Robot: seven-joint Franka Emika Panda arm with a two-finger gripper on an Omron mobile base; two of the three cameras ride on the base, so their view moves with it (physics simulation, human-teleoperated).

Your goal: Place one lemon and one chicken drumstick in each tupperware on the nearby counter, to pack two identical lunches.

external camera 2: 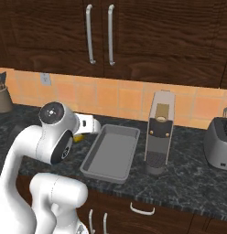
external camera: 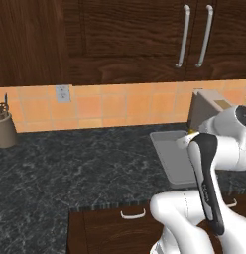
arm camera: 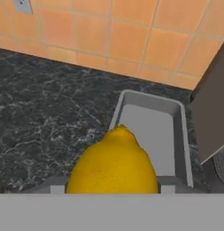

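A yellow lemon [arm camera: 113,164] sits large and close in the hand view, with my gripper [external camera 2: 81,134] shut on it. It hangs well above the black speckled counter [external camera: 70,163], at the near left corner of a shallow light-grey tupperware [arm camera: 152,128]. The tray holds nothing. From the right base view the lemon [external camera 2: 78,137] peeks out under the white hand, left of the tupperware [external camera 2: 110,153]. From the left base view a sliver of lemon [external camera: 193,133] shows behind my arm, by the tupperware [external camera: 169,156]. The chicken drumstick is out of view.
A tall grey coffee machine [external camera 2: 159,132] stands right of the tray, close to its edge. A toaster [external camera 2: 220,144] is further right. A utensil holder [external camera: 5,130] stands at the far left by the tiled wall. Wall cabinets hang overhead.
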